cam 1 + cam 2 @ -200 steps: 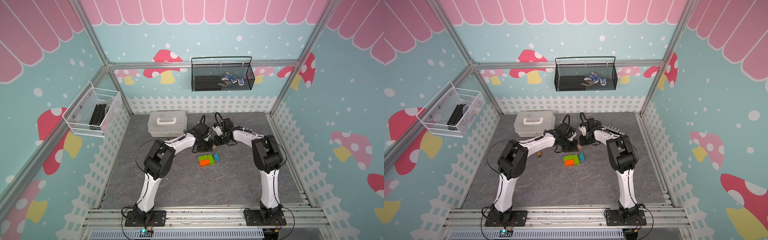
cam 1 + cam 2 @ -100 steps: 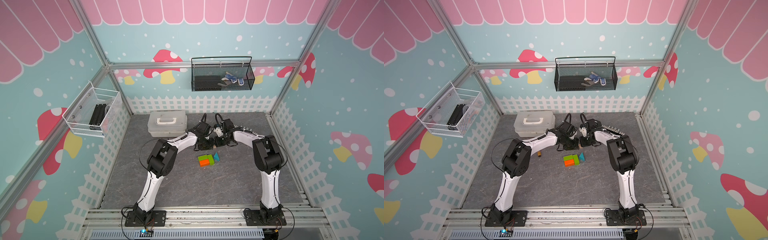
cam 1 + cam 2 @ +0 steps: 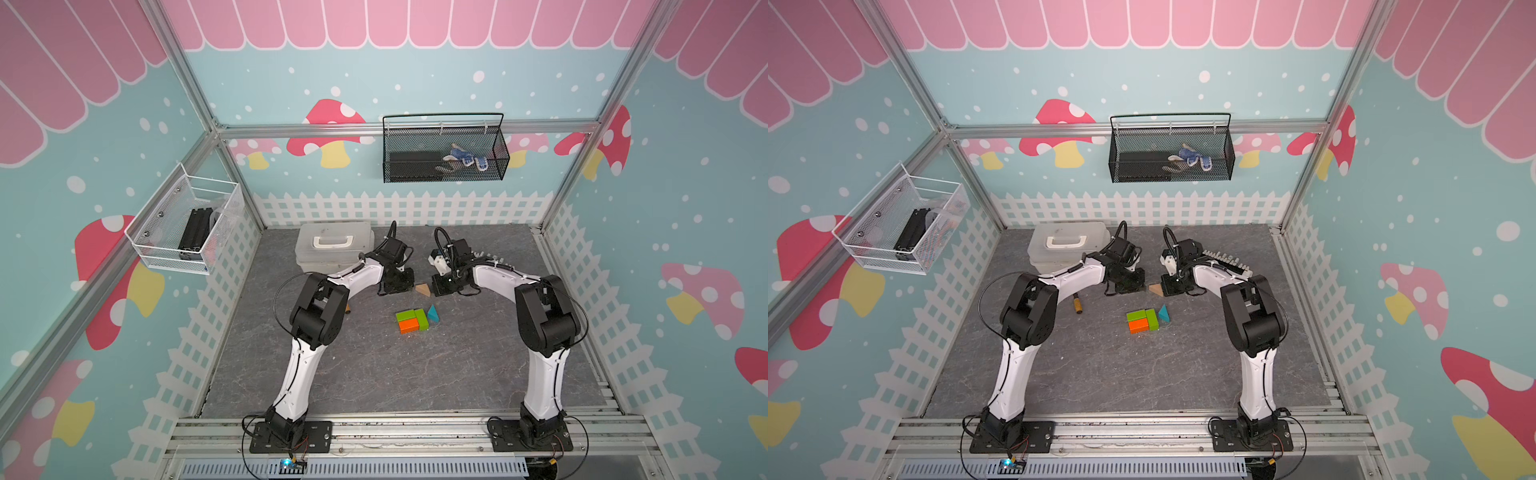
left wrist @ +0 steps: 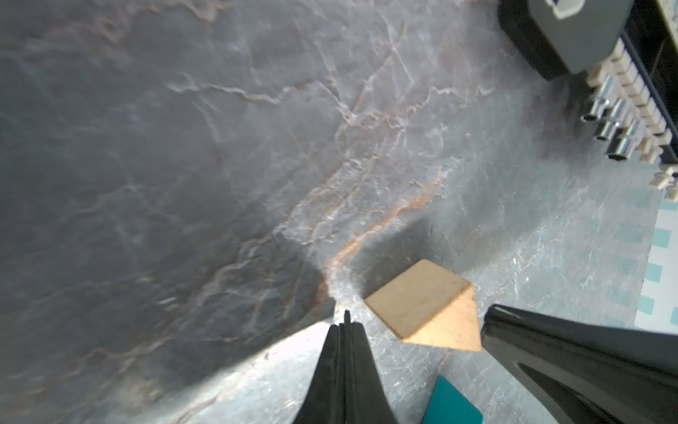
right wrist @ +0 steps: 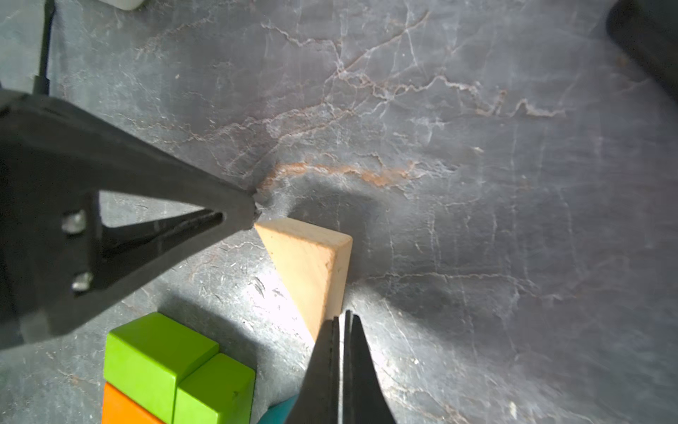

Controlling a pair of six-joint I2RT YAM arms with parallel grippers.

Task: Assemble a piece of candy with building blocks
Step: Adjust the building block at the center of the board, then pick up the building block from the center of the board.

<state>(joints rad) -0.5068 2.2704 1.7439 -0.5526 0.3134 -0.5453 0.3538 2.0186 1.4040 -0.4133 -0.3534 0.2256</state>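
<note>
Five blocks (image 3: 420, 319); two baskets (image 3: 415, 171); one case (image 3: 316, 255); possibly one screwdriver (image 3: 1078, 304).

Both top views looked steeply down from high over the arm bases (image 3: 286, 436) toward the back wall (image 3: 395, 83), covering the whole floor (image 3: 374, 374). Wrist cameras looked close along the left gripper (image 4: 346, 319) and right gripper (image 5: 343, 319), sharing the tan prism (image 4: 425, 304).

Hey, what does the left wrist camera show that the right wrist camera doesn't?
Only the left wrist view shows a row of metal sockets. Only the right wrist view shows the two lime-green cuboids and the orange cuboid. Both show the tan triangular prism and a sliver of the teal prism.
</note>
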